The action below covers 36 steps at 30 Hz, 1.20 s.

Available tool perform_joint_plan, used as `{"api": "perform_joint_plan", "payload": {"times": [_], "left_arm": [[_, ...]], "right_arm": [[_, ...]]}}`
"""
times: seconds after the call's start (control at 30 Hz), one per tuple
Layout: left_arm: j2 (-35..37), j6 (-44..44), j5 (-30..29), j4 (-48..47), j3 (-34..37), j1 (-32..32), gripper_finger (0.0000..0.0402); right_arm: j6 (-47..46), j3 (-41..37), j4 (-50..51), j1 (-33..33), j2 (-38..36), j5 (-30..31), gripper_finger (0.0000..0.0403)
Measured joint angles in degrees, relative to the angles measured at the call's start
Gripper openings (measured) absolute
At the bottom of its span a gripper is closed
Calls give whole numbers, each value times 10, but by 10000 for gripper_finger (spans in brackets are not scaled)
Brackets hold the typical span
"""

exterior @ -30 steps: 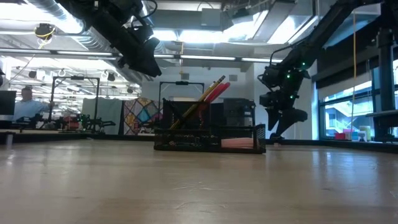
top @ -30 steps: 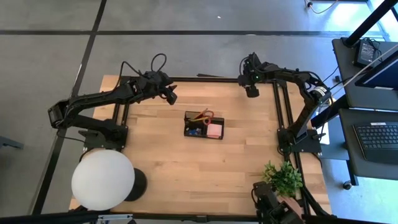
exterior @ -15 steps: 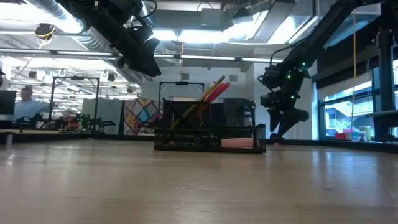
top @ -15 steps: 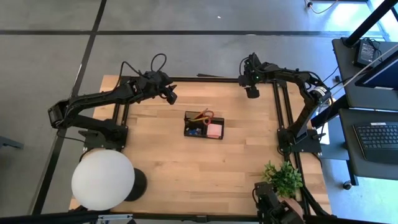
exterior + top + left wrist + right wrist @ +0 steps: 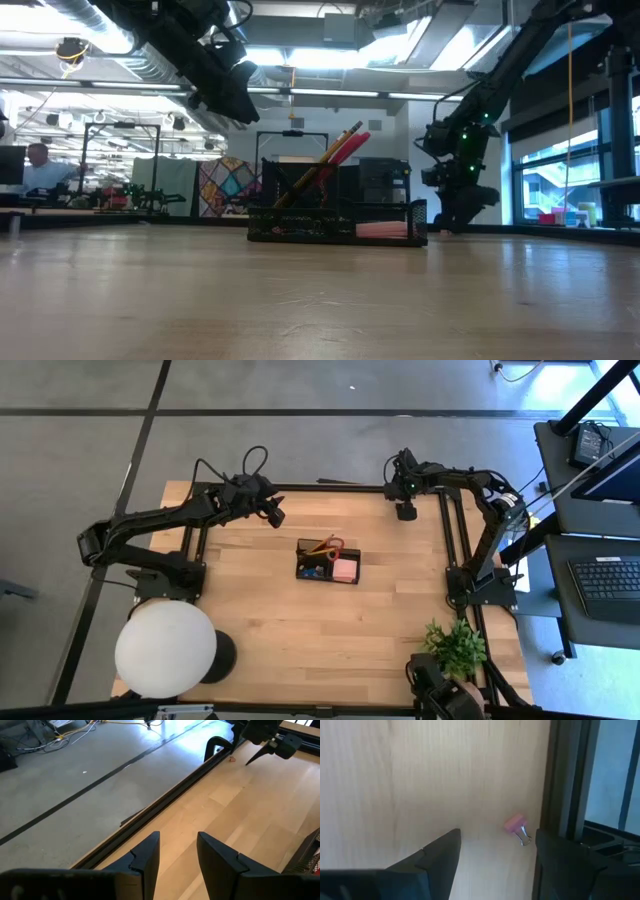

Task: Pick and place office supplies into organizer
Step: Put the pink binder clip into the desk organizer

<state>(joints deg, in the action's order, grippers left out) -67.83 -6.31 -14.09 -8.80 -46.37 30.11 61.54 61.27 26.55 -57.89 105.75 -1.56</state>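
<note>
The black organizer (image 5: 327,561) stands mid-table. In it are a pink note block (image 5: 345,568), red-handled scissors (image 5: 331,545), a small blue piece (image 5: 315,571) and a yellowish pencil (image 5: 318,165) leaning upright. My right gripper (image 5: 497,836) is open and low over the table's far right corner. A small pink binder clip (image 5: 516,826) lies on the wood just ahead of its fingers, beside the black frame rail (image 5: 560,780). My left gripper (image 5: 177,840) is open and hovers above the far edge, left of the organizer.
A large white round lamp (image 5: 165,648) stands at the near left corner and a green plant (image 5: 455,645) at the near right. A black frame rail (image 5: 340,488) runs along the far edge. Bare wood (image 5: 300,620) lies near of the organizer.
My right gripper has come down toward the table at the far right corner, its arm folding in over the rail. The left arm and the organizer have kept still.
</note>
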Motion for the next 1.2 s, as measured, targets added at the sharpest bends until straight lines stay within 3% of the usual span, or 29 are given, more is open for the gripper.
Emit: {"api": "perform_joint_plan", "payload": {"times": [0.4, 1.2], "left_arm": [[0, -6, 0, 0, 0, 0, 125], [0, -21, 2, 0, 0, -1, 125]], "right_arm": [[-4, 26, 0, 0, 8, -44, 261], [-43, 51, 61, -25, 34, -67, 261]]}}
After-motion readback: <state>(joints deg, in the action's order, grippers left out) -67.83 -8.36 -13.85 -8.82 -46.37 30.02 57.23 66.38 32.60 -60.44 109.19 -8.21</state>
